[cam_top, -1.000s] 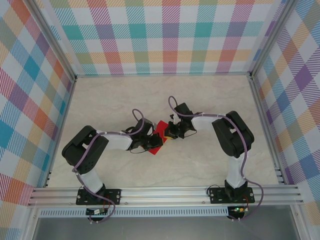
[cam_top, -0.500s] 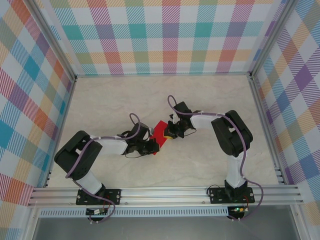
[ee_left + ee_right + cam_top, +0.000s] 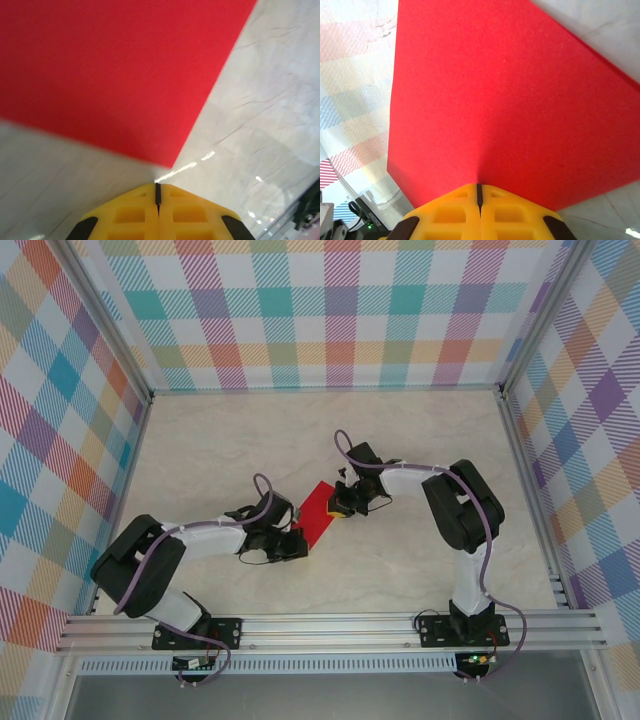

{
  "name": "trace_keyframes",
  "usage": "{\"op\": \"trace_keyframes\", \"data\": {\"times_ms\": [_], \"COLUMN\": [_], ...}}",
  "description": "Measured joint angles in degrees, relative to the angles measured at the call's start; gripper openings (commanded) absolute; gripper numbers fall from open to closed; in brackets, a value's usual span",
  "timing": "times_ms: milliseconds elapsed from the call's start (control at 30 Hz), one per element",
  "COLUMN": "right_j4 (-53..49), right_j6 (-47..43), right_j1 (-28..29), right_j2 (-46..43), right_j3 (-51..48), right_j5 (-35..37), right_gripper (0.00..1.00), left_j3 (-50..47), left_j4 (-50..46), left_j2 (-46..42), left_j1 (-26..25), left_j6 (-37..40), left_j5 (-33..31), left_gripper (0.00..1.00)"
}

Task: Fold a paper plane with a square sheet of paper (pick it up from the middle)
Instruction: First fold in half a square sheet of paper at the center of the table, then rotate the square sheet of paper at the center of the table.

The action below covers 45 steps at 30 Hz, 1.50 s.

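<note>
My right gripper (image 3: 479,186) is pinched tight on one edge of the paper (image 3: 318,506), mid-table between the arms. Meanwhile my left gripper (image 3: 157,186) is closed on nothing, tips just off a corner. No dart shape yet, so I reckon nearly all the folding is left.

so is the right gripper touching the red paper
Touching: right wrist view shows the red paper running into the shut right gripper, creased at its tips.

A pale marbled table (image 3: 420,440) has the square sheet of paper (image 3: 316,506) at its middle.
</note>
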Motion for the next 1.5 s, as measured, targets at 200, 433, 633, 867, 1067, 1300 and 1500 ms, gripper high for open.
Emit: {"op": "trace_keyframes", "data": {"times_ms": [200, 433, 633, 867, 1067, 1300, 1500], "right_j4": [-3.2, -4.9, -6.6, -9.7, -11.0, -16.6, -17.3], "right_j6": [-1.8, -1.9, -1.7, -2.5, -8.6, -17.1, -14.4], "right_j1": [2.2, 9.3, 15.4, 16.5, 16.4, 15.1, 13.0], "right_j2": [-1.9, -3.3, 2.2, 6.8, 5.8, -2.2, -7.1], "right_j3": [2.1, 8.1, 14.3, 16.2, 14.5, 5.0, 4.1], "right_j5": [6.0, 11.8, 13.8, 14.4, 13.3, 14.9, 17.2], "right_gripper": [0.0, 0.0, 0.0, 0.0, 0.0, 0.1, 0.35], "left_j3": [4.8, 7.0, 6.1, 4.5, 4.3, 3.5, 2.9], "left_j4": [-12.1, -16.4, -17.6, -17.6, -17.4, -15.3, -12.4], "left_j2": [-10.1, -16.8, -16.8, -16.7, -16.1, -15.6, -14.3], "left_j1": [1.9, 14.3, 21.8, 23.3, 23.4, 23.4, 23.4], "left_j6": [1.2, 1.0, 0.1, -0.4, -0.7, 0.4, 0.6], "left_j5": [-9.0, -18.8, -21.8, -23.1, -23.5, -20.4, -14.7], "left_gripper": [0.22, 0.56, 0.73, 0.84, 0.96, 1.0, 1.0]}}
